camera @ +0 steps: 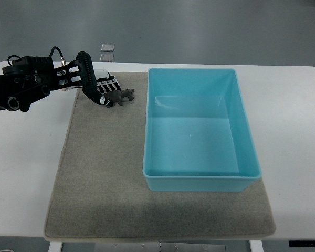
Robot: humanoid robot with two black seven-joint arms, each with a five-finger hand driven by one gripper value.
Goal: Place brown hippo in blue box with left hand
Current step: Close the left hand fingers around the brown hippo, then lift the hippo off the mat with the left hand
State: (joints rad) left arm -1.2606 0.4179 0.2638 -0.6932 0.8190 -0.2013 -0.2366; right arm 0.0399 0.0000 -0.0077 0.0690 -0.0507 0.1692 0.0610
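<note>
The brown hippo (124, 96) is at the far left part of the grey mat (105, 173), just left of the blue box (251, 152). My left hand (106, 92) comes in from the left edge on a black arm (31, 81), and its black-and-white fingers (108, 85) are curled around the hippo's rear end. The head end of the hippo sticks out toward the box. The box is open-topped with nothing inside, standing on the right half of the mat. The hippo still touches the mat.
The mat lies on a white table (299, 115). Two small clear square objects (107, 51) sit beyond the table's far edge, above the hand. Grey floor shows behind the table.
</note>
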